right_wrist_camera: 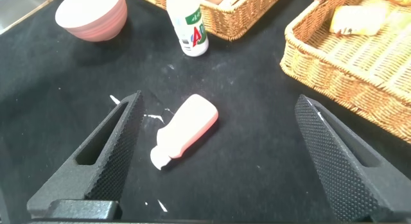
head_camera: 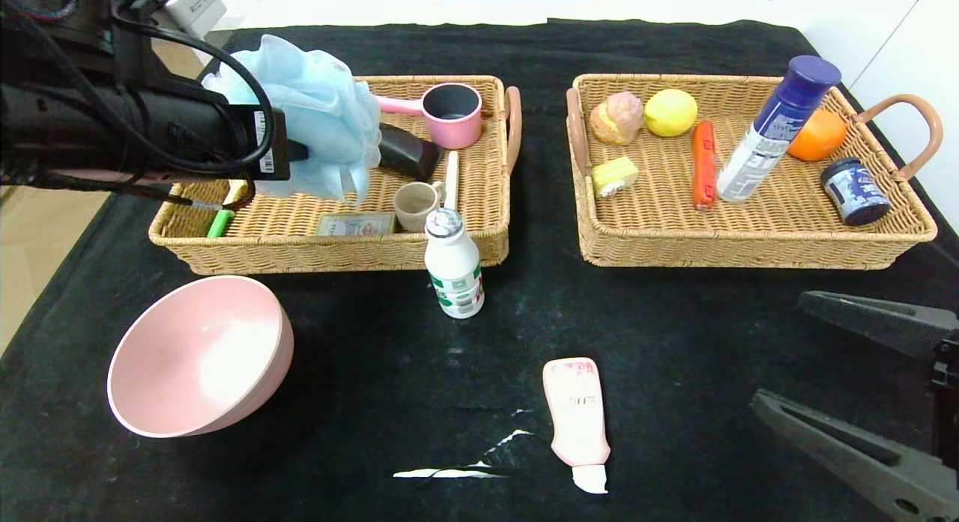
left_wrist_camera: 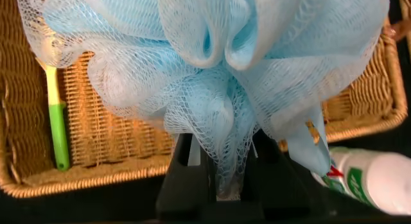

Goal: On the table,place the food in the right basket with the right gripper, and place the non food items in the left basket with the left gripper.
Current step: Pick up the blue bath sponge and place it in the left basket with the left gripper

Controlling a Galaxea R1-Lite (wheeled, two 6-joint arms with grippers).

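Observation:
My left gripper [head_camera: 300,151] is shut on a light blue mesh bath sponge [head_camera: 315,110] and holds it above the left basket [head_camera: 337,252]. In the left wrist view the sponge [left_wrist_camera: 212,57] hangs between the black fingers [left_wrist_camera: 186,166], over the basket's wicker floor. My right gripper [head_camera: 779,350] is open and empty, low over the table's front right. In the right wrist view it [right_wrist_camera: 219,102] faces a pink bottle [right_wrist_camera: 186,129] lying on the black cloth. The right basket [head_camera: 749,249] holds fruit, a red sausage, a blue spray can and a dark jar.
A white milk bottle [head_camera: 453,263] stands just before the left basket. A pink bowl [head_camera: 198,355] sits at the front left. The pink bottle [head_camera: 577,421] lies front centre. The left basket holds a pink pot [head_camera: 449,114], a cup, a black brush and a green-handled brush [left_wrist_camera: 58,131].

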